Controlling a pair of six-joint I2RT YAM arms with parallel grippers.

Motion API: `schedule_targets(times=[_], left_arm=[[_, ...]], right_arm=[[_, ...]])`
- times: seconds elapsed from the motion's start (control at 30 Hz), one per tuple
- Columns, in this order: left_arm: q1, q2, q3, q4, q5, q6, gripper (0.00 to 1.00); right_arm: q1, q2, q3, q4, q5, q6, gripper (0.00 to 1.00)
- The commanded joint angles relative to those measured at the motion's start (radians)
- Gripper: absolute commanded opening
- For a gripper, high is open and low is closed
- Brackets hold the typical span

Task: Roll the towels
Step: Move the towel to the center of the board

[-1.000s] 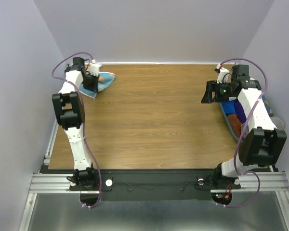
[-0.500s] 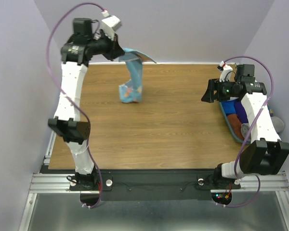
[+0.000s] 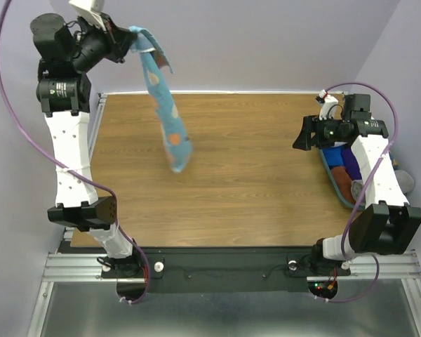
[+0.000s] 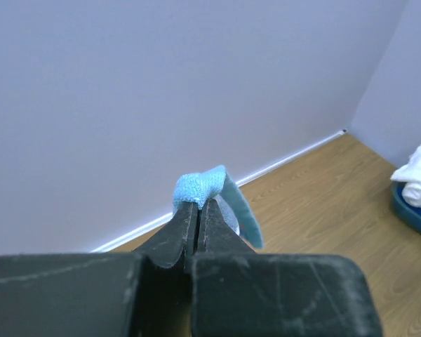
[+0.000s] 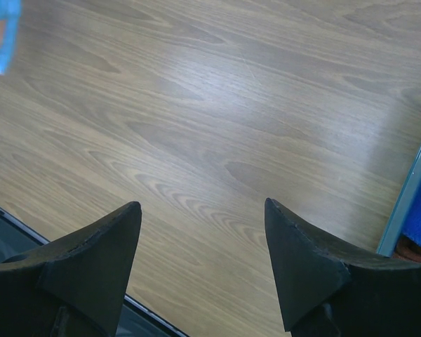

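Towel (image 3: 165, 107) now hangs higher, unfurled, from raised left gripper (image 3: 131, 38).

free: table (image 3: 252, 182) middle | obstacles: hanging blue towel (image 3: 166, 105) left-centre, bin (image 3: 332, 175) right edge

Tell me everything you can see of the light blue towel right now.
The light blue towel is soft, fuzzy-looking cloth printed with orange dots. It hangs as a long, narrow, slightly twisted strip from the left gripper, whose shut jaws pinch a bunched bit near its top. A short flap sticks out beside the grip. Its lower end dangles over the table; whether it touches the wood I cannot tell.
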Motion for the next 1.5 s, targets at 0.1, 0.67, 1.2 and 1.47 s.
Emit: schedule_targets(times=[0.1, 0.67, 1.2, 1.47], left_arm=[[-0.229, -0.110, -0.187, 0.020, -0.077, 0.154, 0.00], [-0.516, -0.119, -0.109, -0.133, 0.139, 0.430, 0.00], [-0.135, -0.242, -1.192, -0.141, -0.020, 0.745, 0.04], [0.042, 0.034, -1.092, -0.053, -0.059, 0.500, 0.21]], right_arm=[[0.003, -0.005, 0.010, -0.003, -0.025, -0.025, 0.76], [0.003, -0.042, -0.021, -0.006, 0.007, -0.041, 0.76], [0.013, -0.027, -0.214, -0.009, -0.082, -0.106, 0.70], [0.099, 0.030, -0.346, 0.020, -0.024, -0.120, 0.60]])
